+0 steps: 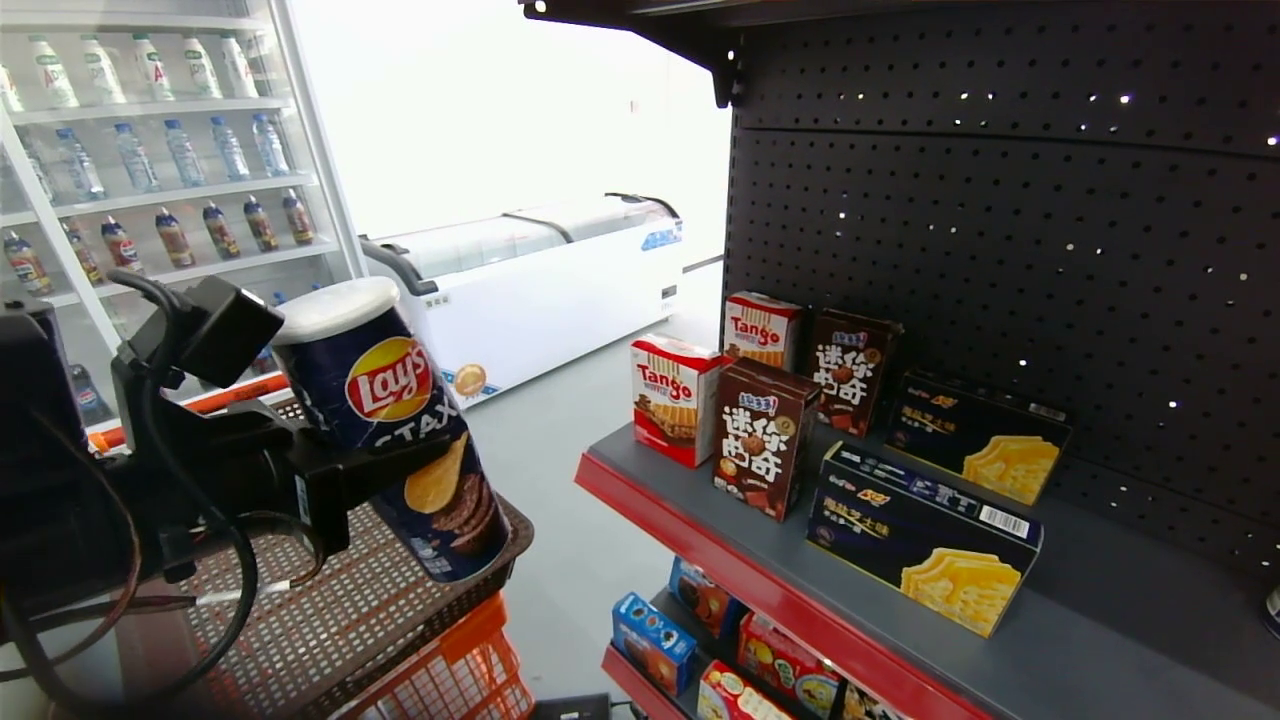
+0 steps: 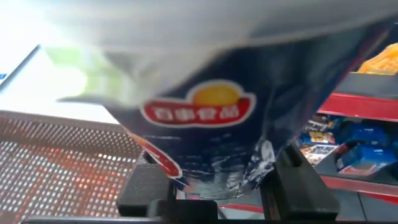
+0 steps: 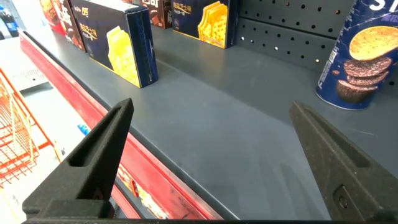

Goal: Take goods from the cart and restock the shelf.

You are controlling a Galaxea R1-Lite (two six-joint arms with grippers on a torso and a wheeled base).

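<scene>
My left gripper (image 1: 395,468) is shut on a dark blue chip can (image 1: 400,420) with a white lid, held tilted above the cart's brown mesh tray (image 1: 370,610). In the left wrist view the can (image 2: 205,124) sits between the two black fingers (image 2: 146,190). The grey shelf (image 1: 1100,620) with a red front edge stands to the right. My right gripper (image 3: 211,109) is open over a bare part of that shelf (image 3: 217,137), with nothing between its fingers. A second chip can (image 3: 357,56) stands upright on the shelf near the pegboard, beyond one finger.
Wafer boxes (image 1: 675,400), brown cookie boxes (image 1: 760,435) and dark cracker boxes (image 1: 920,535) stand on the shelf's left part. An orange basket (image 1: 450,670) sits under the tray. A drinks fridge (image 1: 150,170) and a chest freezer (image 1: 540,280) stand behind. More goods fill the lower shelf (image 1: 655,640).
</scene>
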